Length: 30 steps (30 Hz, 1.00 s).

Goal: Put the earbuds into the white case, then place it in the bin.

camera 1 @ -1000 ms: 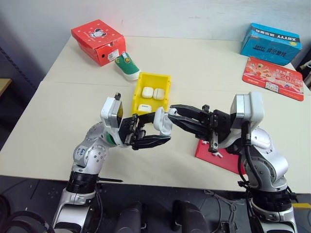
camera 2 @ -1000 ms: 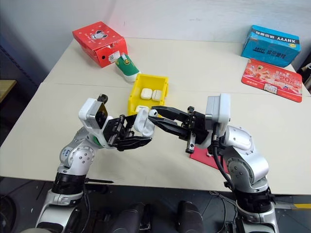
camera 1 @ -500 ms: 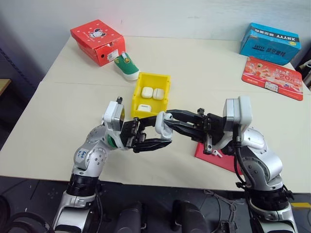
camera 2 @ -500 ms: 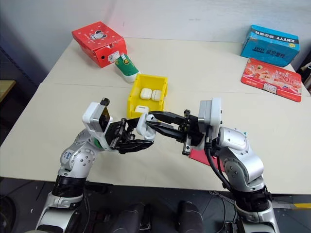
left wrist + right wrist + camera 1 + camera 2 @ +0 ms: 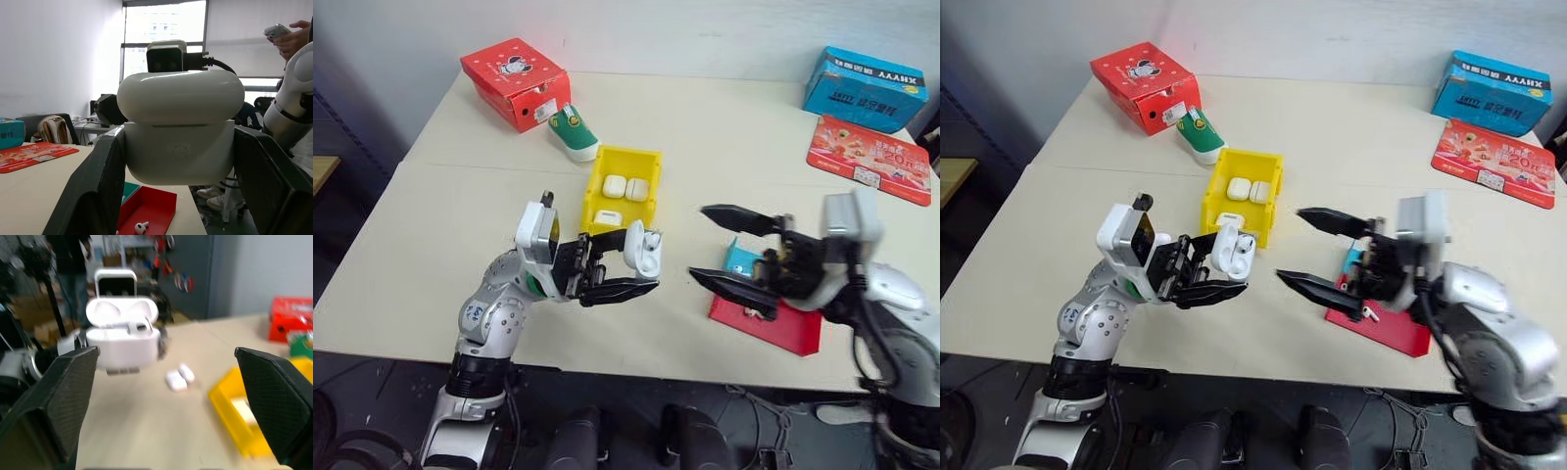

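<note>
White case (image 5: 643, 252), lid open, sits clamped in the left gripper (image 5: 619, 272) above the worktop (image 5: 460, 215), near the yellow bin (image 5: 597, 186), likely held up for loading. Right gripper (image 5: 729, 247) stands spread wide and empty. Left wrist view: an earbud (image 5: 142, 227) lies in the red tray (image 5: 151, 208). Right wrist view: one earbud seems seated.

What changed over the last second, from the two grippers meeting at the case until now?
The right gripper pulled back from the white case toward the robot's right and opened wide, now empty above the red tray. The left gripper kept still, shut on the open-lidded case. The yellow bin and the cases inside it stayed put.
</note>
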### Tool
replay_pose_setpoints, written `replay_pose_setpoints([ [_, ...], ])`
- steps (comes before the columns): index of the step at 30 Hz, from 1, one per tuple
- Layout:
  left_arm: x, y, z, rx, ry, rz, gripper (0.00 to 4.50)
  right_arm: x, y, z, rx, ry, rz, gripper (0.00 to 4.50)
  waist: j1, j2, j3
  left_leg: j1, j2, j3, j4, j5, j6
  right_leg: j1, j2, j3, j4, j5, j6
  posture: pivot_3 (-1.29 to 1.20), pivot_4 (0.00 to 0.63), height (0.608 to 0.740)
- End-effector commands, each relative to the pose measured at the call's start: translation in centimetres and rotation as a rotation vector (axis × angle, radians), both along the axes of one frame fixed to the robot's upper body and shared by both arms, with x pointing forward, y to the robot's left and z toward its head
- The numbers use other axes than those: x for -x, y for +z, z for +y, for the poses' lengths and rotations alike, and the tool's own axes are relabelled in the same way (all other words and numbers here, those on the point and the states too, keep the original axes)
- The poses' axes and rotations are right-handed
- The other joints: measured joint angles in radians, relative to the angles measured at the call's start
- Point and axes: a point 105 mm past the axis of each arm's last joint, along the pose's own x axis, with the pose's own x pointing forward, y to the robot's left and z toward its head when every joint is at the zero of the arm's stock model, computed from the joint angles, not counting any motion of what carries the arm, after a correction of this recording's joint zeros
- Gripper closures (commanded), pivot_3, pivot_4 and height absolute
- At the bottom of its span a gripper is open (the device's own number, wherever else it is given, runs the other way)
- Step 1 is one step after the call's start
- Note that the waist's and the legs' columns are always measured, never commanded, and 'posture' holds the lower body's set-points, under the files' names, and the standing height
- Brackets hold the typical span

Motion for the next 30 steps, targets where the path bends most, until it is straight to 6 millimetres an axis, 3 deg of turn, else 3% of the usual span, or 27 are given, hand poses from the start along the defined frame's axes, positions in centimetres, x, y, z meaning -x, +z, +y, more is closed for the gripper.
replay_pose_setpoints([
  [1,0.1,0.2,0.9,-0.012,0.06,-0.049,1.71,0.6,0.0,-3.9,0.093,-0.163,-0.03,0.03,0.0,0.0,0.0,0.0,0.0,0.0,0.0,0.0,0.0,0.0,0.0,0.0,0.0,0.0,0.0,0.0,0.15,0.74],
  [3,0.1,-0.5,1.6,-0.015,0.096,-0.03,1.71,0.6,-1.9,-9.0,0.185,-0.382,-0.011,0.03,0.002,0.0,0.0,0.0,0.0,0.0,-0.001,0.0,0.0,0.0,0.001,0.0,-0.001,0.0,0.0,0.0,0.15,0.74],
  [6,0.5,-1.4,1.6,-0.027,0.101,-0.016,1.71,2.2,-6.2,-15.9,0.358,-0.622,0.069,0.03,0.017,0.0,0.0,0.0,-0.001,0.001,-0.001,-0.001,0.001,0.002,0.002,-0.001,-0.001,0.001,0.002,0.0,0.15,0.74],
  [10,0.3,-1.8,1.2,-0.044,0.097,-0.038,1.71,4.8,-9.6,-22.0,0.467,-0.839,0.155,0.03,0.017,0.0,0.0,0.001,-0.002,0.008,-0.001,-0.002,0.005,0.001,0.007,0.001,-0.005,0.005,0.009,0.0,0.15,0.74],
  [13,0.2,-1.7,1.0,-0.042,0.096,-0.045,1.71,5.9,-10.7,-24.5,0.516,-0.937,0.223,0.03,0.008,0.0,0.0,0.001,-0.002,0.009,-0.001,-0.004,0.001,0.001,0.0,0.005,-0.008,0.006,0.01,0.0,0.15,0.74],
  [17,0.4,-1.7,0.8,-0.037,0.089,-0.047,1.71,4.5,-9.1,-23.8,0.507,-0.914,0.19,0.03,-0.013,0.004,-0.002,0.003,0.0,0.008,-0.001,-0.004,-0.002,0.001,-0.001,0.008,-0.006,0.005,0.009,0.0,0.15,0.74],
  [23,0.5,-1.9,0.6,-0.037,0.081,-0.036,1.71,0.1,-5.1,-18.1,0.571,-0.653,0.157,0.03,-0.028,0.012,-0.004,0.004,0.0,0.009,-0.001,-0.003,-0.002,0.0,0.0,0.009,-0.004,0.005,0.009,0.0,0.15,0.74],
  [26,0.5,-2.0,0.3,-0.038,0.068,-0.028,1.71,-2.1,-3.8,-15.8,0.637,-0.568,0.154,0.65,-0.024,0.012,-0.004,0.003,0.0,0.008,-0.001,-0.003,-0.002,0.0,-0.001,0.008,-0.004,0.005,0.009,0.0,0.15,0.74],
  [30,0.4,-2.0,0.0,-0.039,0.06,-0.028,1.71,-3.9,-4.2,-13.9,0.756,-0.464,0.2,2.02,-0.005,0.011,-0.004,0.0,0.0,0.005,0.0,-0.001,0.002,-0.001,-0.001,0.006,-0.004,0.005,0.008,0.0,0.15,0.74],
])
